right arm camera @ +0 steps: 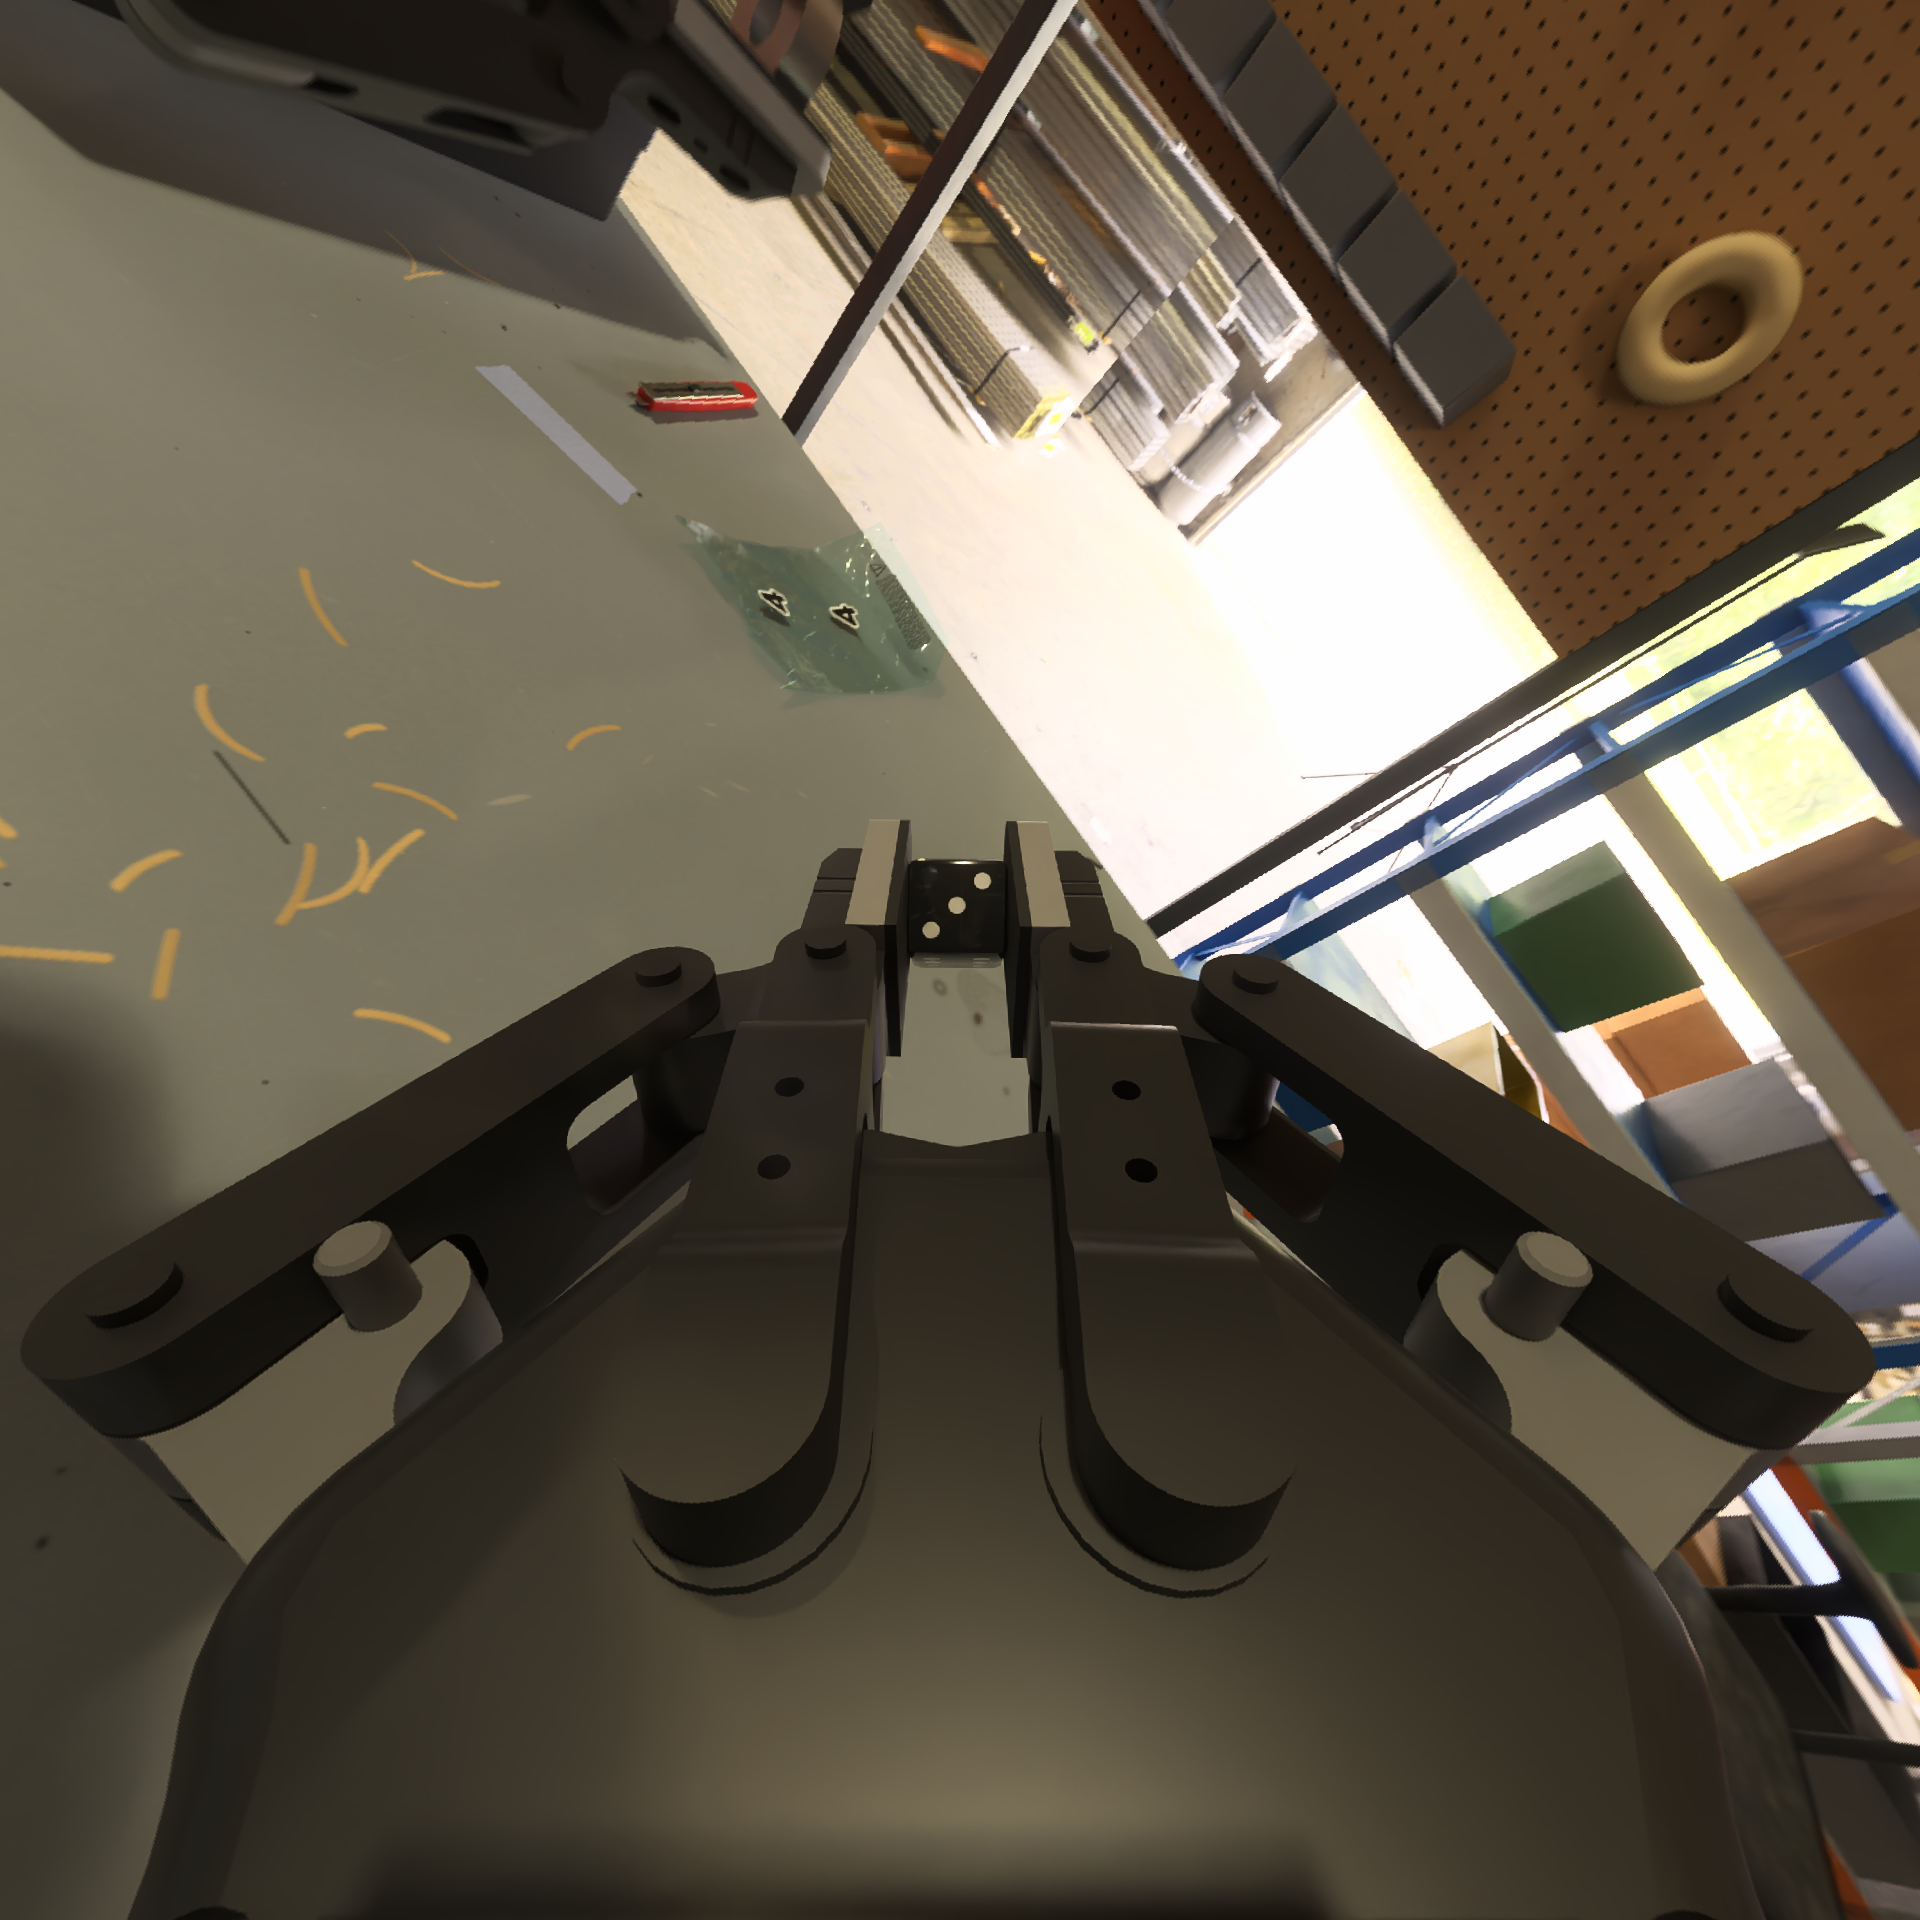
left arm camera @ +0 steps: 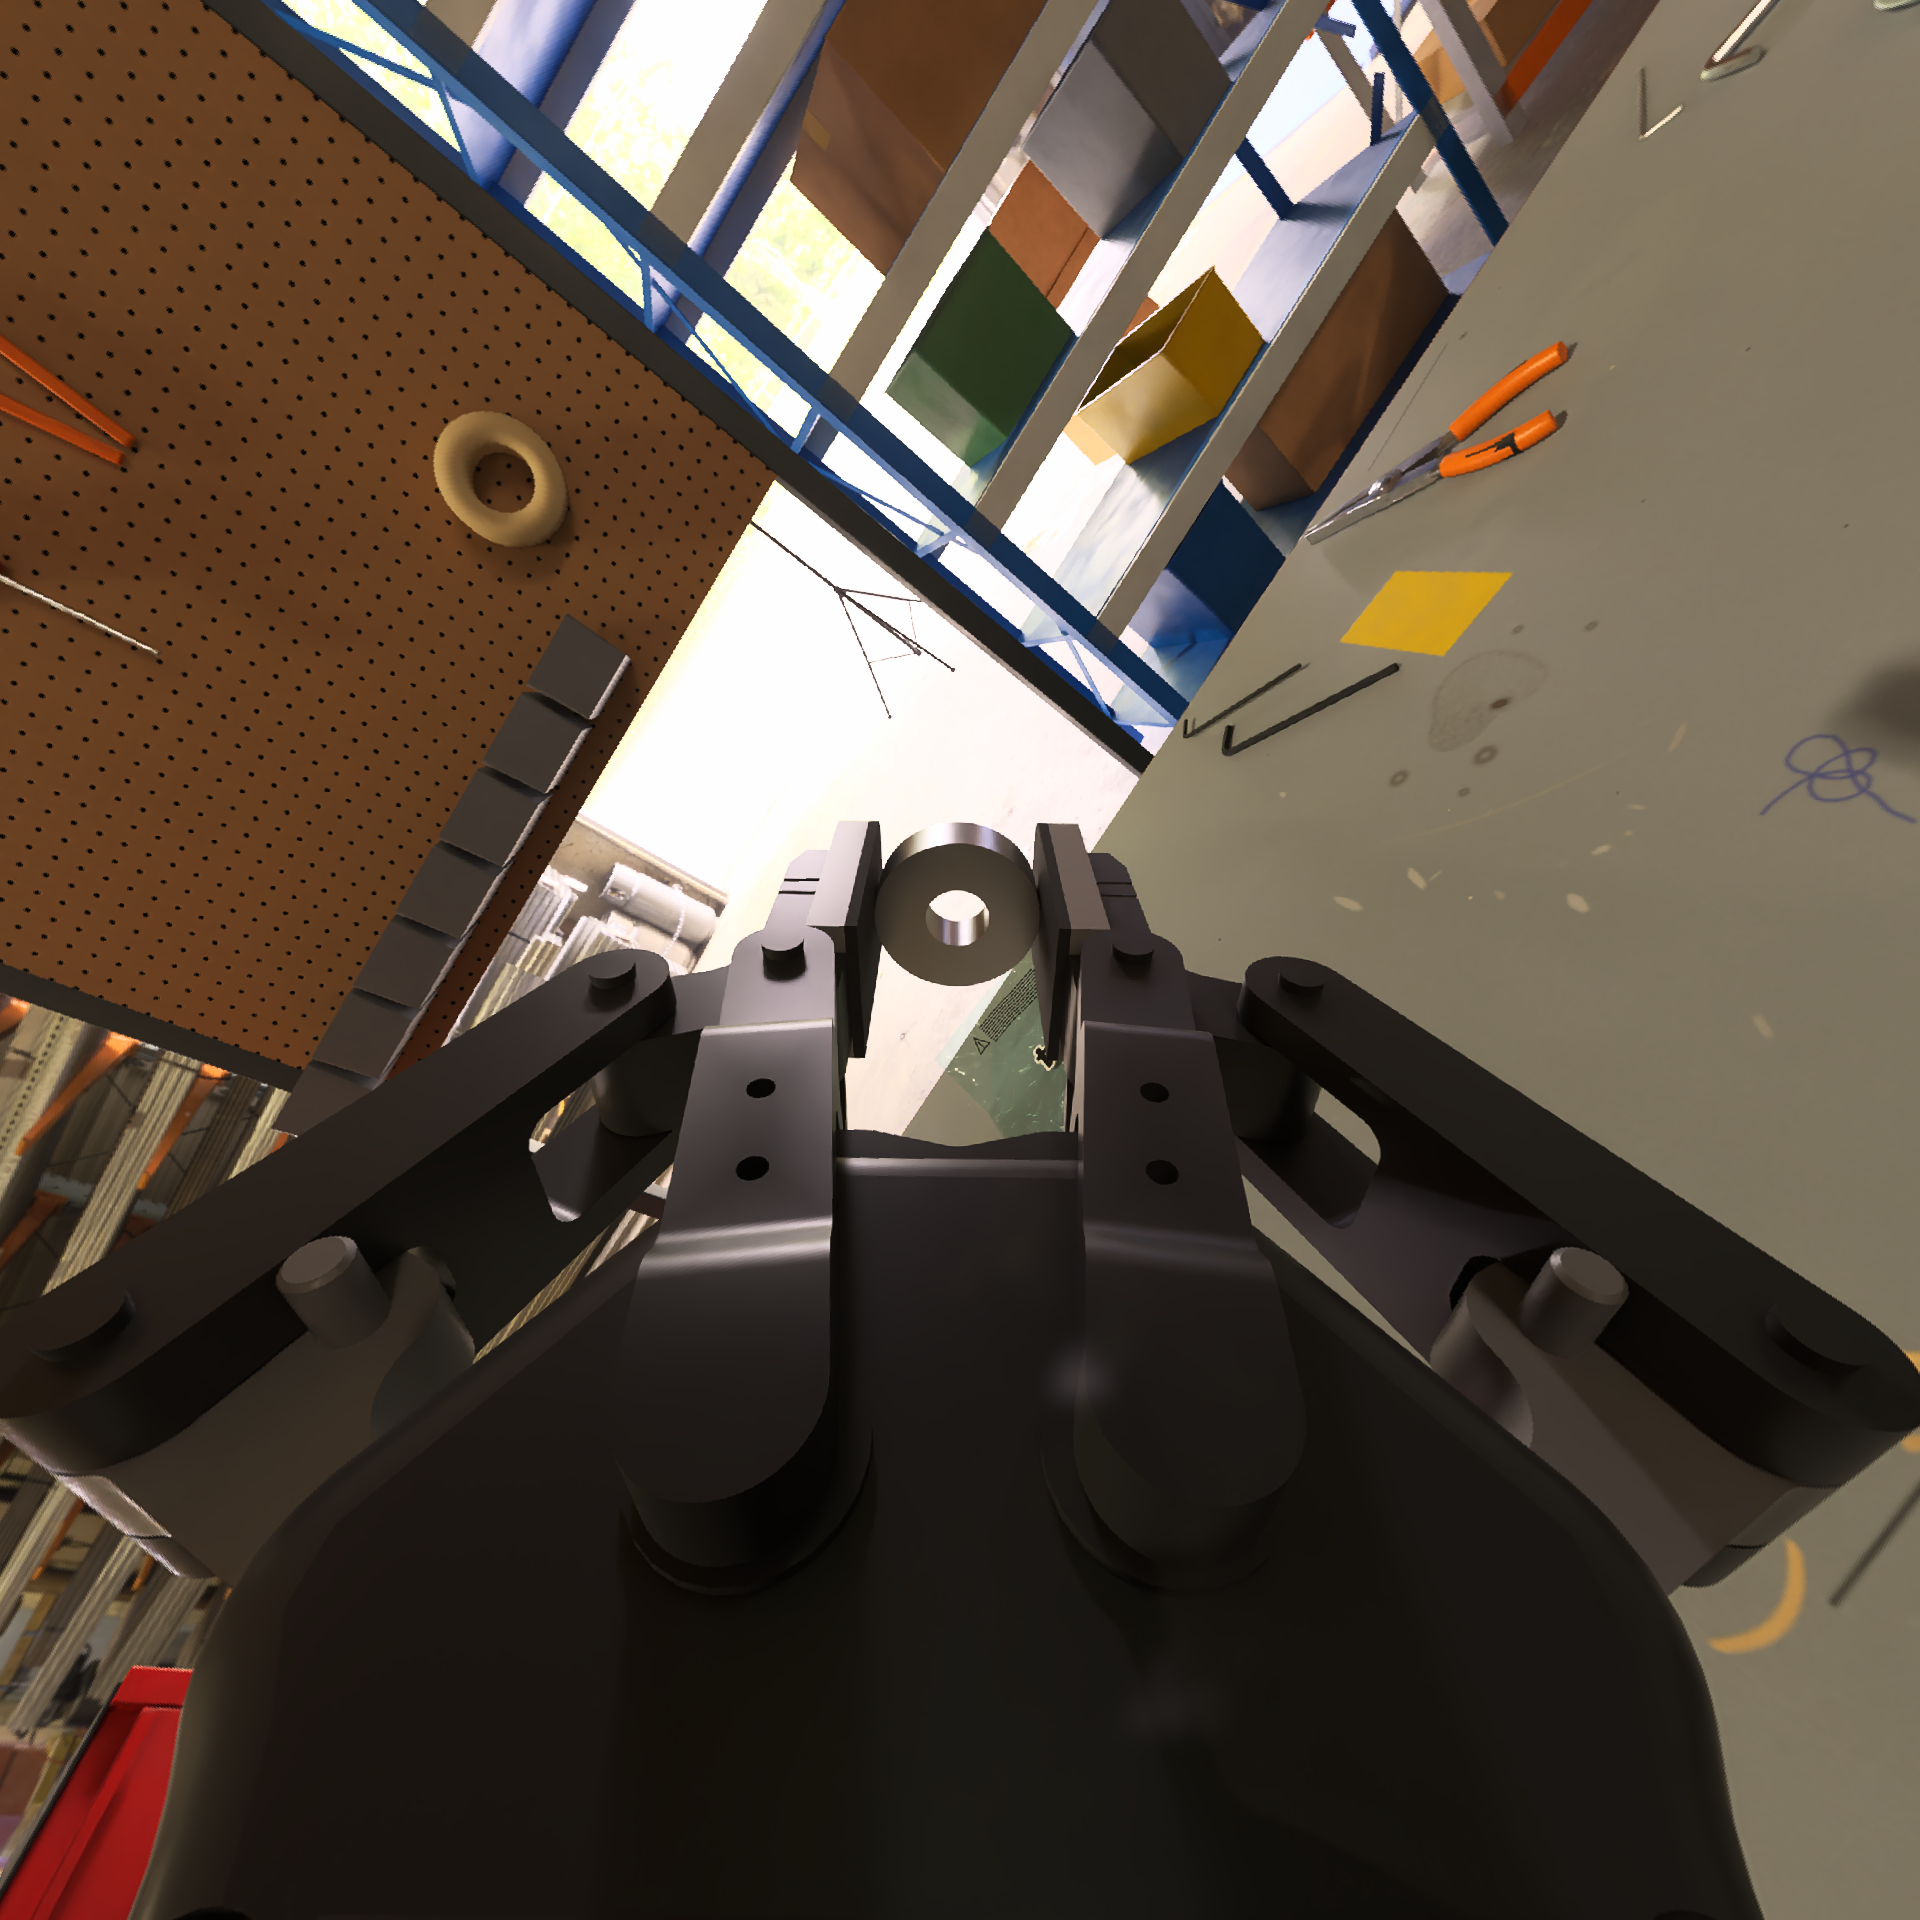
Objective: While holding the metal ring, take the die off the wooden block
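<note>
In the left wrist view my left gripper (left arm camera: 957, 883) is shut on a thick metal ring (left arm camera: 920, 914), held between the fingertips with its hole facing the camera, above the edge of the grey table (left arm camera: 1558, 935). In the right wrist view my right gripper (right arm camera: 957, 883) is shut on a black die with white dots (right arm camera: 956, 906), held above the table edge (right arm camera: 416, 520). The other gripper (right arm camera: 499, 83) shows at the top left of the right wrist view. No wooden block shows in either view.
On the table lie orange-handled pliers (left arm camera: 1455, 447), a yellow square (left arm camera: 1425, 611), black hex keys (left arm camera: 1299, 707), a clear plastic bag (right arm camera: 821, 613), a red cutter (right arm camera: 696, 397), a white strip (right arm camera: 556, 431) and scattered orange shavings (right arm camera: 312, 873). A pegboard (left arm camera: 260, 468) and shelving (left arm camera: 1091, 312) stand behind.
</note>
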You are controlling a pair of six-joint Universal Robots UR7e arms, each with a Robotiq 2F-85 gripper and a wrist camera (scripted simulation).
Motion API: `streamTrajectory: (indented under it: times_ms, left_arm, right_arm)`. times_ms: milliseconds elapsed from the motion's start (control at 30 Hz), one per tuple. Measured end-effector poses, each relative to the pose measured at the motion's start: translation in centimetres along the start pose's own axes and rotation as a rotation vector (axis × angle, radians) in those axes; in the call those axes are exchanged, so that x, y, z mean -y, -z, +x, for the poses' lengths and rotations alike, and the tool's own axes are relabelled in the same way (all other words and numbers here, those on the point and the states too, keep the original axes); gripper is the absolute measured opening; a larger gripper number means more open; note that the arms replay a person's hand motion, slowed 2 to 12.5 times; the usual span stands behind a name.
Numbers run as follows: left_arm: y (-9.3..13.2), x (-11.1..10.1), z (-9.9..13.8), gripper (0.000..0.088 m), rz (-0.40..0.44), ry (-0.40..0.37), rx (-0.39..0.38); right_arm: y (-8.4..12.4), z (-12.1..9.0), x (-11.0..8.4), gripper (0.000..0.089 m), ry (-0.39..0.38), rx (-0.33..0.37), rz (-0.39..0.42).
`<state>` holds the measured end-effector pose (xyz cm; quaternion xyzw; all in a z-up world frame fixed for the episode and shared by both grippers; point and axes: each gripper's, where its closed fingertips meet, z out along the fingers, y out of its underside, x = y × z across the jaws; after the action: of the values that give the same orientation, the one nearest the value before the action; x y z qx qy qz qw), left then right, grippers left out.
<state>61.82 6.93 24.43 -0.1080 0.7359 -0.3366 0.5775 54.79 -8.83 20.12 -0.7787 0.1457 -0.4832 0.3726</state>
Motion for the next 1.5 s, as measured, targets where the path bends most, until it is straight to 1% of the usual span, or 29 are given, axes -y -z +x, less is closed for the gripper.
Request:
streamTrajectory:
  times_ms: [100, 267, 500, 700, 867, 1000, 1133, 1333, 1500]
  left_arm:
    - [-0.1, -0.1, 0.2, 0.026, 0.0, -0.007, -0.007]
    - [-0.4, -0.2, 0.7, 0.026, 0.0, -0.014, -0.029]
    - [-0.7, -0.6, 1.3, 0.026, -0.006, -0.021, -0.067]
    - [-0.9, -0.8, 2.2, 0.026, -0.008, -0.006, -0.126]
    - [-1.0, -0.8, 2.9, 0.026, -0.003, 0.017, -0.177]
    - [-1.1, -0.8, 3.2, 0.026, -0.001, 0.017, -0.194]
    - [-1.2, -0.8, 3.5, 0.026, -0.003, 0.01, -0.203]
    - [-1.4, -0.9, 4.2, 0.026, -0.009, 0.006, -0.232]
    - [-1.5, -1.0, 4.6, 0.026, -0.008, 0.017, -0.258]
  right_arm:
    - [0.4, 0.7, 1.0, 0.0159, 0.038, -0.013, 0.012]
    - [1.0, 1.6, 2.6, 0.0159, 0.099, -0.015, 0.021]
    - [1.5, 2.8, 4.9, 0.016, 0.203, -0.035, 0.032]
    - [1.3, 3.2, 6.4, 0.016, 0.261, -0.011, 0.025]
    - [0.9, 3.1, 7.4, 0.016, 0.28, 0.044, 0.021]
    - [0.6, 3.0, 7.9, 0.016, 0.285, 0.096, 0.023]
    - [0.2, 3.1, 8.2, 0.016, 0.286, 0.131, 0.021]
    - [0.0, 3.3, 8.0, 0.016, 0.281, 0.161, 0.026]
    - [0.1, 3.3, 7.7, 0.0159, 0.269, 0.169, 0.057]
